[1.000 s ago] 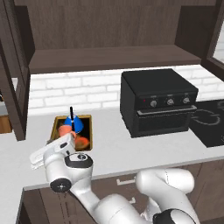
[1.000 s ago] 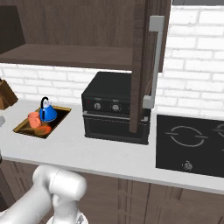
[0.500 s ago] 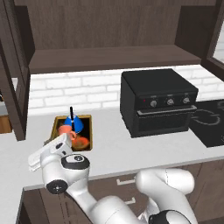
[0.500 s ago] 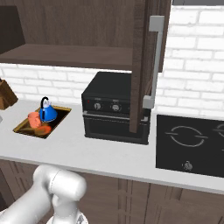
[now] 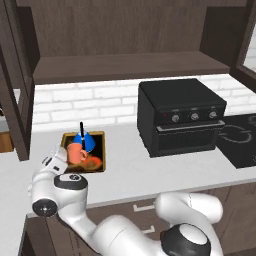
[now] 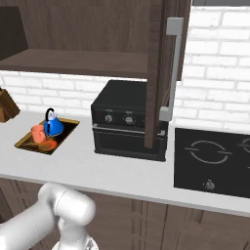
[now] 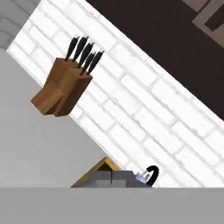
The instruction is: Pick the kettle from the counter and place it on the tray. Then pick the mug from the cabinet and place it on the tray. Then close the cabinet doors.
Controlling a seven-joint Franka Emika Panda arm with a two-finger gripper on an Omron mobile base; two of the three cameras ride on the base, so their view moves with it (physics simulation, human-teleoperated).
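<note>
Right base view: blue cone-shaped kettle [image 6: 53, 127] beside orange mug [image 6: 38, 132] on tray [image 6: 69, 126]; end effector [image 7: 112, 178] closed together.

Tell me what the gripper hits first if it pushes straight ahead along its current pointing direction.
Probably the white brick wall behind the counter, right of the knife block. The shut gripper looks past the tray corner and kettle handle; depth is hard to judge.

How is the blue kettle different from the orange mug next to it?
The kettle is bright blue, while the mug is orange. The kettle is cone-shaped, narrowing upward, but the mug is a plain round cylinder. The kettle has a thin black arched handle on top; no such handle shows over the mug. Both are small and sit together on the gold-rimmed tray.
</note>
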